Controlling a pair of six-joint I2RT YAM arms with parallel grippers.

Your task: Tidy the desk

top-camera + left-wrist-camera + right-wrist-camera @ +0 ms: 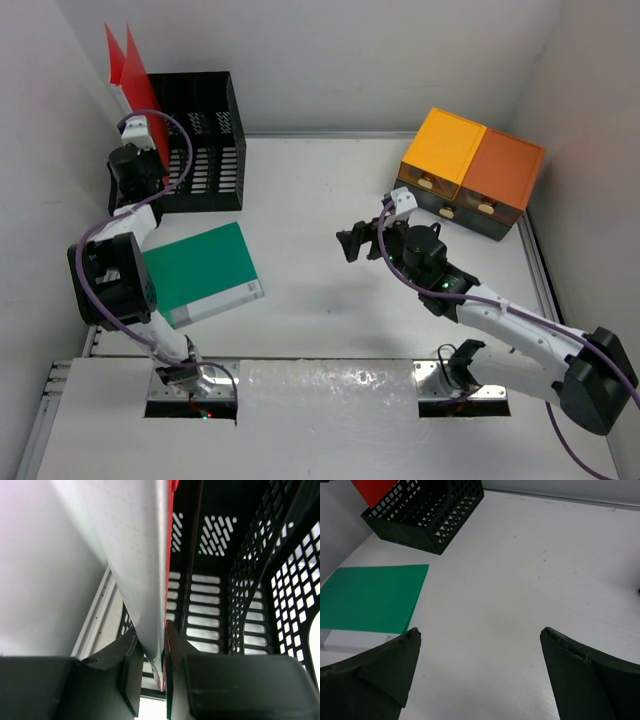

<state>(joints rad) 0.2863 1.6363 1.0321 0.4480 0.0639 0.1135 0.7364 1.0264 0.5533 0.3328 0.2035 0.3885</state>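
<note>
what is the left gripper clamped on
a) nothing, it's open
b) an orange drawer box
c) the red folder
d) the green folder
C: in the left wrist view the left gripper pinches the edge of the red folder at the black rack, while the green folder lies flat on the desk.

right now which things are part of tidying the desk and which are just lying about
In the job: red folder, gripped by the left end effector at the black mesh rack; green folder lying flat on the desk.
Just lying about: orange drawer boxes at the far right; right end effector, open and empty.
</note>
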